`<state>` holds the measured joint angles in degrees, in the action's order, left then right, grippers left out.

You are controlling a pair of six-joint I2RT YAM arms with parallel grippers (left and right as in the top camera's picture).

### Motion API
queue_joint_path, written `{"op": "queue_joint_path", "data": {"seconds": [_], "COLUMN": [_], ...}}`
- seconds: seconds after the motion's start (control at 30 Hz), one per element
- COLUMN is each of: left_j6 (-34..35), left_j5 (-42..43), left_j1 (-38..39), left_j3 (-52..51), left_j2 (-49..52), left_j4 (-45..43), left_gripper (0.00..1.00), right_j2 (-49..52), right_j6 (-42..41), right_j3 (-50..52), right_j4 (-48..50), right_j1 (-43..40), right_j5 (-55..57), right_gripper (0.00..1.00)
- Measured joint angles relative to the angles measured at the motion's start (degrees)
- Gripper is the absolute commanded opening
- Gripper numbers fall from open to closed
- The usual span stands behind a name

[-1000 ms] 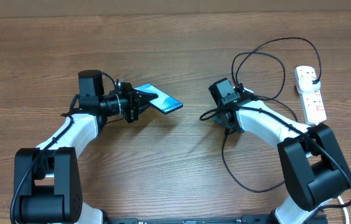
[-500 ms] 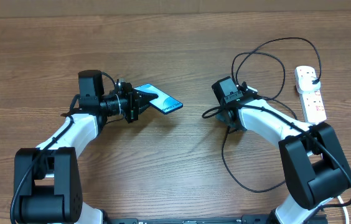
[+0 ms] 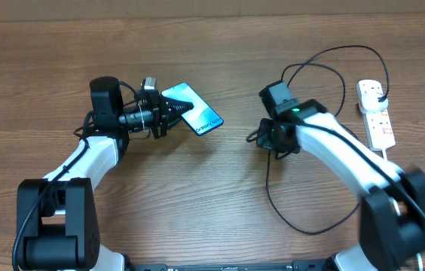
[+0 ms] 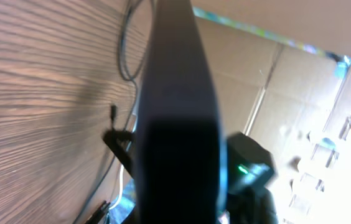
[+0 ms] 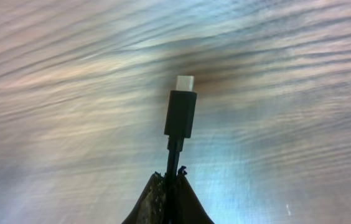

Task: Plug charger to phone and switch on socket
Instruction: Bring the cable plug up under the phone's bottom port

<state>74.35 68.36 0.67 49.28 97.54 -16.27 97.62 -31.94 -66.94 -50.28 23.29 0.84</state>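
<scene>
The phone (image 3: 192, 110), with a light-blue screen, is held at its left end by my left gripper (image 3: 169, 111), tilted above the table. In the left wrist view the phone (image 4: 178, 106) shows edge-on as a dark slab filling the middle. My right gripper (image 3: 267, 138) is shut on the charger cable (image 3: 273, 199) near its connector. The right wrist view shows the fingers (image 5: 170, 180) pinching the cable, with the black connector and silver tip (image 5: 182, 109) sticking out over the wood. The charger's plug (image 3: 379, 95) sits in the white socket strip (image 3: 376, 113) at the right.
The black cable (image 3: 325, 64) loops above and below the right arm. Cardboard walls (image 4: 300, 81) stand past the table's far edge. A white cord (image 3: 393, 162) runs from the socket strip toward the right arm's base.
My left gripper has lifted and turned the phone, so its screen faces up more. My right gripper has moved slightly up and right with the cable, and the arm is blurred with motion.
</scene>
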Motion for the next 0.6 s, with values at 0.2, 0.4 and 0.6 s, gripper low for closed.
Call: {"op": "queue_joint_path", "data": {"seconds": [0.2,0.4,0.6], "left_j6": [-1.07,-1.07,-1.07], "left_j5": [5.40,14.60,17.79], "left_j1": [0.48,4.81,6.69], "left_j3": [7.78,17.27,17.64], "left_j2": [4.61,15.37,16.61], "left_j4": [-3.50,-5.14,-7.28], "left_gripper": [0.04,0.04,0.04], "right_j2": [-27.71,-42.62,-41.18], "right_j6": [7.10,7.19,6.05], "right_j3": [-1.16,6.19,15.08], "right_j4": [-6.49,-5.07,5.77], "right_j1": [-0.02,2.99,12.79], "right_j5": [-9.86,-17.49,-17.03], "right_gripper": [0.04,0.04,0.04]}}
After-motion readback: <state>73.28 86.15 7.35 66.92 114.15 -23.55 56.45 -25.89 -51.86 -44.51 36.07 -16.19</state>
